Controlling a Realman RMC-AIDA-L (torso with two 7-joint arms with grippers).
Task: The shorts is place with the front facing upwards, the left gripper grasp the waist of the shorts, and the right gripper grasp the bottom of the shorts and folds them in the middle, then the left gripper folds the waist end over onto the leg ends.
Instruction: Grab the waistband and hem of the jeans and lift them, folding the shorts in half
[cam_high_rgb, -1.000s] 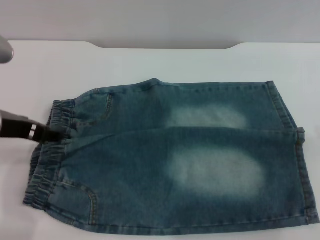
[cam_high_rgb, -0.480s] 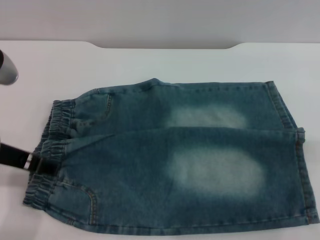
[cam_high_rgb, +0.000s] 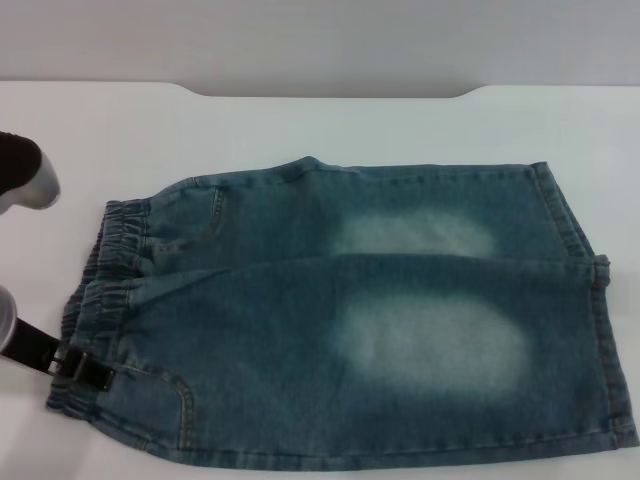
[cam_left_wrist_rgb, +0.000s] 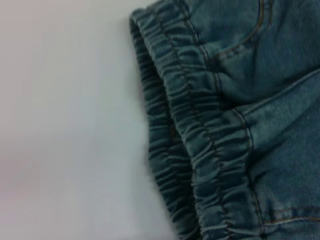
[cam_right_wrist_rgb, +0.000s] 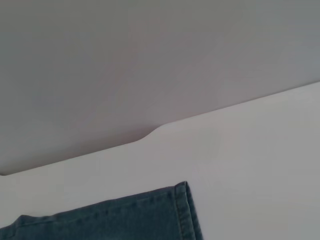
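- Shorts (cam_high_rgb: 340, 320) of faded blue denim, spread flat on the white tabletop (cam_high_rgb: 300, 125), already folded lengthwise with one leg lying over the other.
- Waist (cam_high_rgb: 100, 300) at the robot's left: puckered elastic band in two stacked layers, pocket stitching just beside it; seen close in the left wrist view (cam_left_wrist_rgb: 200, 145), its outer edge against bare tabletop.
- Leg ends (cam_high_rgb: 600, 330) at the robot's right, straight double-stitched hems stacked, the upper one reaching a little farther right; one hem corner visible in the right wrist view (cam_right_wrist_rgb: 182, 210).
- Left gripper (cam_high_rgb: 85, 368) low at the near-left corner of the shorts, black tip over the waist; the fingers stand open, cannot tell whether cloth is between them.
- Right gripper out of sight in all views.
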